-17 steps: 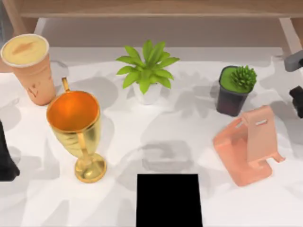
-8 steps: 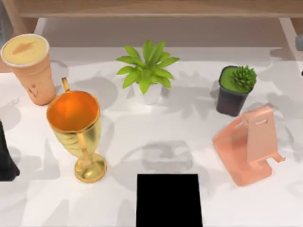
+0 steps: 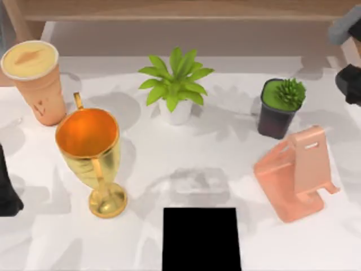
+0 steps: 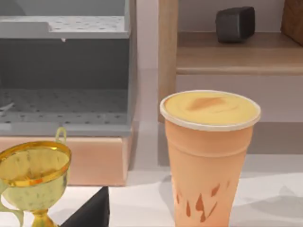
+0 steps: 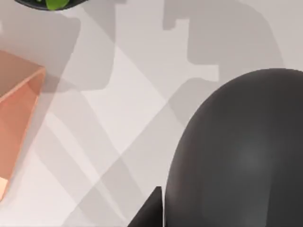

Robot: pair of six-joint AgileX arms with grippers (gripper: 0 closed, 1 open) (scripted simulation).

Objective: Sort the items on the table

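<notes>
Looming cropped in the right wrist view, dark grey mouse (image 5: 246, 156), right gripper (image 3: 351, 83) cut off, grip state unclear

we see the white table (image 3: 169, 164) brightly and evenly lit, crossed by many soft grey overlapping shadows that fan out in several directions. the gold goblet (image 3: 90, 152) glows orange inside and carries bright highlights on its foot. the black pad (image 3: 201, 239) is flat black with no sheen. in the left wrist view the tan cup (image 4: 208, 156) looks slightly soft-edged. in the right wrist view the dark grey mouse (image 5: 241, 151) looms close, smoothly shaded, with angular shadows beside it.
</notes>
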